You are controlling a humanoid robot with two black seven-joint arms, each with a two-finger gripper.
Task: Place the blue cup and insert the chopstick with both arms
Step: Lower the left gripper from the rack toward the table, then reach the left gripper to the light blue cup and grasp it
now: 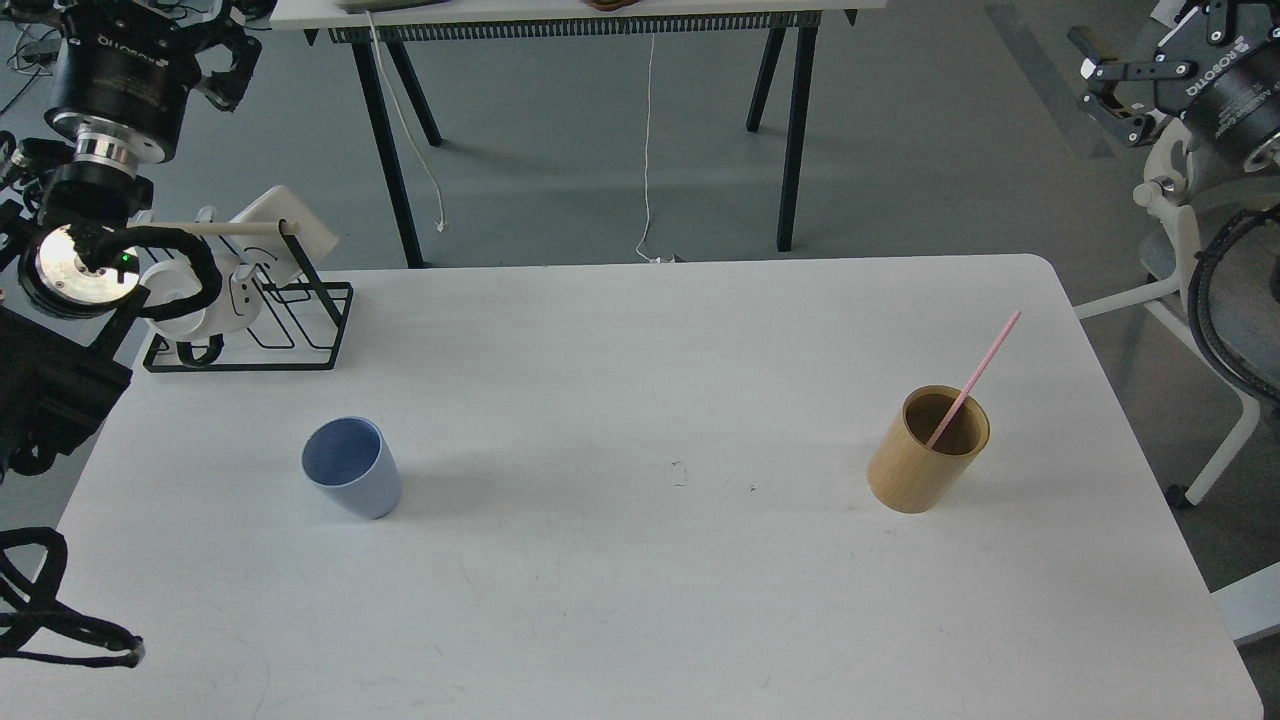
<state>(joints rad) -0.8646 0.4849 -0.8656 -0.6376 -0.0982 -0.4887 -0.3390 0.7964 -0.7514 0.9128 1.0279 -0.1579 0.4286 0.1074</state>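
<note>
White table point(640, 600), nothing started: cup point(351, 466) sits left, chopstick point(975, 378) still in holder point(929, 449), both grippers, left point(215, 45) and right point(1105, 80), up high, jaws look open, empty.

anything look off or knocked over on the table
Nothing is knocked over or spilled. The blue cup stands upright and empty, the pink chopstick leans in the tan holder, and the mugs hang on the rack.

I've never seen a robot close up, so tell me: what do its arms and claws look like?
Both arms are black, built from thick round segments. The left arm carries a shiny silver ring, white lettering and looping black cables. The right arm has white lettering too. The right claw is black, made of angular bars.
</note>
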